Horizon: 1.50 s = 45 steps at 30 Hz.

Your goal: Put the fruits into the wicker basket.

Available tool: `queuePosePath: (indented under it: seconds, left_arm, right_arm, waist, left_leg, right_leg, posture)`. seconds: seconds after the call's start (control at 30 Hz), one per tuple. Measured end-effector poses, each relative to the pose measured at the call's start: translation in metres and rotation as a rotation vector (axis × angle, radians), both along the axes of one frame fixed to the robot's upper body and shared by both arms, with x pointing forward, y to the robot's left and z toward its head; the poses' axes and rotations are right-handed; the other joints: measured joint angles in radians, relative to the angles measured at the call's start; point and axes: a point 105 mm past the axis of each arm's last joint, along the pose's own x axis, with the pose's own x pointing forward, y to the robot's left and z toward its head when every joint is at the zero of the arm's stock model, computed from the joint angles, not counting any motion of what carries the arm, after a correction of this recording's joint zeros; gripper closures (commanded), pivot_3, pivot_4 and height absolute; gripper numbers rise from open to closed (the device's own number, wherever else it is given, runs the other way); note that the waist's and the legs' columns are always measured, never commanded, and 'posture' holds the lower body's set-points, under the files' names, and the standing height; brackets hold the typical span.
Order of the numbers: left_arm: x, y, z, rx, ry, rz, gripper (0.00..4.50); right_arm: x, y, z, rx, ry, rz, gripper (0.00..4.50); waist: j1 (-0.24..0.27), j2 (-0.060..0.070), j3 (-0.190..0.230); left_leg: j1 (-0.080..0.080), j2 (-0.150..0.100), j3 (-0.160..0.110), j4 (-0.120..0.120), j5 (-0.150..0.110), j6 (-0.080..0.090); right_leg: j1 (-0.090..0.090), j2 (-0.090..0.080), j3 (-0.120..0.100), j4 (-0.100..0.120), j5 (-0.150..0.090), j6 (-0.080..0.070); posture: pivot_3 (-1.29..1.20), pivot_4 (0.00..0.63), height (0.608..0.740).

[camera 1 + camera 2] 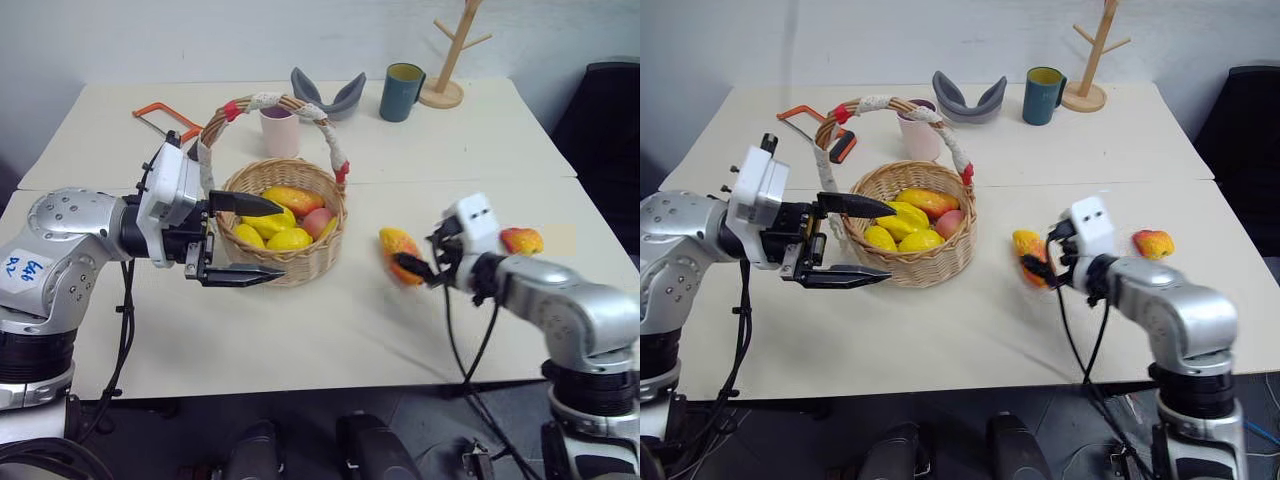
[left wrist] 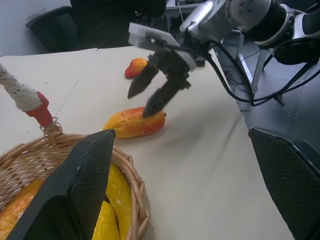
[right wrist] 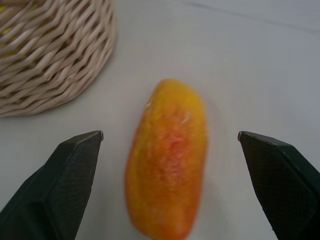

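Hovering right at the near side of the counter [image 1: 330, 330], the right gripper [image 1: 418, 268] has its two black fingers spread wide on either side of an elongated orange-yellow mango-like fruit [image 1: 400, 253], not squeezing it, just straddling it while the fruit lies flat on the counter just beside the wicker basket [image 1: 300, 262]. Over on the other side, the left gripper [image 1: 245, 240] is also wide open, holding nothing, with one finger poking over the basket rim and the other down along the outside of the wall. The basket already has a bunch of fruits [image 1: 288, 222] piled in it, yellow ridged ones plus an orange one and a pinkish-red one. A rounder red-and-yellow fruit [image 1: 521, 240] is still out on the counter, off past the right arm. Further back behind the basket's cloth-wrapped handle [image 1: 268, 102] there's a pink cup [image 1: 279, 132], an orange-framed hacksaw [image 1: 165, 120], a grey curved thing [image 1: 328, 95], a dark teal mug [image 1: 401, 92] and a wooden mug tree [image 1: 450, 55] near the wall.
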Motion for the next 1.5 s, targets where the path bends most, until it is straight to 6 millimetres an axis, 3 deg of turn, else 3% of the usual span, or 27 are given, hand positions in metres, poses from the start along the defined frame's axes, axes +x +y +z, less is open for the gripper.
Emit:
queuePosePath:
  seconds: [0.17,0.27,0.4,0.47,0.57,0.63,0.7,0.77,0.87,0.97,1.07,1.23,1.3,1.43,1.5]
  left_arm:
    - [0.001,0.001,0.002,0.013,-0.018,0.006,0.00]
    - [0.001,0.000,0.002,0.013,-0.020,0.006,0.00]
    - [0.001,0.002,0.002,0.020,-0.020,0.013,0.00]
    - [0.001,0.005,0.004,0.025,-0.020,0.028,0.00]
    - [0.003,0.013,0.006,0.013,-0.015,0.079,0.00]
    - [0.005,0.029,0.010,-0.056,0.019,0.166,0.00]
    - [0.005,0.049,0.013,-0.107,0.047,0.252,0.00]
    - [-0.002,0.067,0.011,-0.114,0.074,0.333,0.00]
    - [-0.010,0.076,-0.001,-0.061,0.097,0.376,0.00]
    - [-0.011,0.078,-0.002,-0.061,0.099,0.393,0.00]
    - [-0.013,0.076,0.001,-0.056,0.074,0.392,0.00]
    - [-0.017,0.074,0.004,-0.058,0.059,0.392,0.00]
    - [-0.019,0.070,0.003,-0.048,0.052,0.378,0.00]
    - [-0.019,0.069,0.004,-0.049,0.050,0.378,0.00]
    - [-0.019,0.068,0.003,-0.047,0.056,0.370,0.00]
  right_arm:
    - [0.012,0.001,-0.019,-0.022,0.037,-0.031,0.02]
    - [0.017,0.004,-0.031,-0.020,0.058,-0.028,0.54]
    - [0.019,0.007,-0.030,-0.002,0.045,-0.009,1.86]
    - [0.019,0.009,-0.025,0.012,0.033,0.010,2.00]
    - [0.016,0.012,-0.019,0.044,0.027,0.054,2.00]
    - [-0.003,0.027,-0.004,0.089,0.028,0.208,2.00]
    - [-0.020,0.047,0.018,0.155,0.014,0.348,2.00]
    - [-0.032,0.074,0.054,0.228,-0.039,0.500,2.00]
    - [-0.036,0.097,0.086,0.226,-0.115,0.604,2.00]
    - [-0.029,0.121,0.086,0.196,-0.083,0.647,2.00]
    - [-0.021,0.132,0.078,0.167,-0.043,0.648,2.00]
    - [0.007,0.160,0.071,0.104,-0.063,0.606,2.00]
    - [0.017,0.171,0.069,0.097,-0.081,0.583,1.29]
    - [0.019,0.176,0.067,0.095,-0.087,0.583,0.09]
    - [0.015,0.175,0.073,0.104,-0.107,0.592,0.04]
  waist:
    - [0.000,0.000,0.000]
    - [-0.002,0.000,0.000]
    - [-0.002,0.000,0.000]
    - [-0.003,0.000,0.000]
    - [-0.002,0.000,0.000]
    - [-0.004,0.000,0.000]
    - [-0.013,0.000,0.001]
    - [-0.033,0.000,0.001]
    - [-0.031,-0.001,0.000]
    - [-0.024,-0.003,-0.001]
    - [-0.024,-0.003,-0.001]
    - [-0.037,-0.003,-0.001]
    - [-0.042,-0.003,-0.001]
    - [-0.044,-0.003,-0.001]
    - [-0.044,-0.003,-0.001]
  left_leg:
    - [0.000,0.000,0.000,0.000,0.000,0.000]
    - [0.000,0.000,0.000,0.000,0.000,0.000]
    - [0.000,0.000,0.000,0.000,0.000,0.000]
    - [0.000,0.000,0.000,0.000,0.000,0.000]
    - [0.000,0.000,0.000,0.000,0.000,0.000]
    - [-0.002,0.001,0.000,-0.001,0.000,0.000]
    - [-0.003,0.003,0.000,0.000,0.000,0.000]
    - [-0.002,0.003,0.000,0.000,0.000,-0.001]
    - [-0.002,0.003,-0.001,-0.001,0.000,-0.001]
    - [-0.005,0.001,-0.002,0.000,0.000,-0.001]
    - [-0.006,-0.001,-0.002,0.000,0.000,0.001]
    - [-0.007,0.000,0.001,-0.001,0.000,0.000]
    - [-0.008,0.000,0.000,-0.002,0.000,-0.001]
    - [-0.008,0.000,0.000,-0.001,0.000,-0.001]
    - [-0.008,0.000,0.000,-0.001,0.000,-0.001]
  right_leg:
    - [0.000,0.000,0.000,0.000,0.000,0.000]
    - [-0.001,0.000,0.000,0.000,0.000,0.000]
    - [-0.001,0.000,0.000,0.000,0.000,0.000]
    - [-0.001,0.000,0.000,0.000,0.000,0.000]
    - [-0.001,0.000,0.000,0.000,0.000,0.000]
    - [-0.003,0.000,0.000,0.001,0.000,0.000]
    - [-0.004,0.001,-0.001,0.002,0.000,0.000]
    - [-0.006,0.001,0.000,0.005,0.000,0.000]
    - [-0.006,0.000,-0.002,0.005,0.000,-0.002]
    - [-0.007,-0.001,-0.003,0.005,-0.001,-0.002]
    - [-0.009,-0.004,-0.003,0.006,-0.001,-0.002]
    - [-0.013,-0.003,-0.001,0.007,-0.001,-0.002]
    - [-0.014,-0.002,-0.001,0.008,-0.001,-0.002]
    - [-0.014,-0.003,-0.001,0.008,-0.001,-0.003]
    - [-0.013,-0.003,-0.002,0.008,-0.001,-0.003]
  posture:
    - [0.00,0.150,0.740]
    - [0.00,0.150,0.740]
    - [0.00,0.150,0.740]
    - [0.00,0.150,0.740]
    - [0.00,0.150,0.740]
    - [0.00,0.150,0.740]
    - [0.00,0.150,0.740]
    - [0.00,0.150,0.740]
    - [0.00,0.150,0.740]
    - [0.00,0.150,0.740]
    - [0.00,0.150,0.740]
    - [0.00,0.150,0.740]
    - [0.00,0.150,0.740]
    - [0.00,0.150,0.740]
    - [0.00,0.150,0.740]
